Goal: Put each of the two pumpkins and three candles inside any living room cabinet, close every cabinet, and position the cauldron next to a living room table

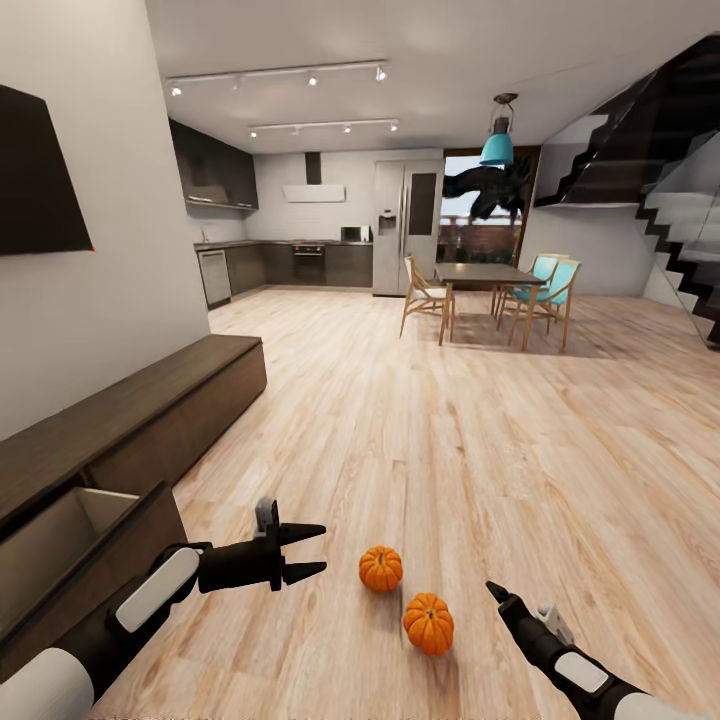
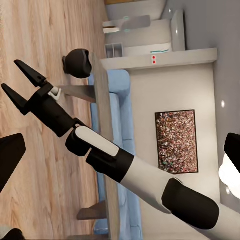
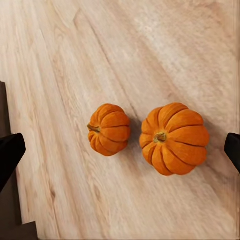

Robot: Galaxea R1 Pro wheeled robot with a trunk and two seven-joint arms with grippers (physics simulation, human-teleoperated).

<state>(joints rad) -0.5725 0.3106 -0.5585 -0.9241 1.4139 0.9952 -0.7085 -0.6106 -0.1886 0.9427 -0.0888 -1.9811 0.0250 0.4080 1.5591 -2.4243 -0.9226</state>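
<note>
Two orange pumpkins lie on the wood floor close together, one [image 1: 381, 568] nearer the cabinet, the other [image 1: 428, 623] closer to me. My left gripper [image 1: 312, 551] hovers open just left of them, nothing in it. My right gripper [image 1: 498, 592] is to their right, also open and pointing down at them. Both pumpkins [image 3: 110, 129] [image 3: 173, 137] sit between its spread fingers in the right wrist view. The dark brown cabinet [image 1: 150, 400] runs along the left wall, its near drawer [image 1: 60, 540] pulled open. A black round cauldron [image 2: 79, 62] stands on the floor by a low table [image 2: 102, 125]. The candles are out of view.
The open drawer juts toward my left arm. A dining table [image 1: 490, 272] with chairs stands far ahead, the kitchen behind it. Stairs [image 1: 690, 260] rise on the right. A light blue sofa [image 2: 120, 100] sits behind the low table. Wide bare floor lies ahead.
</note>
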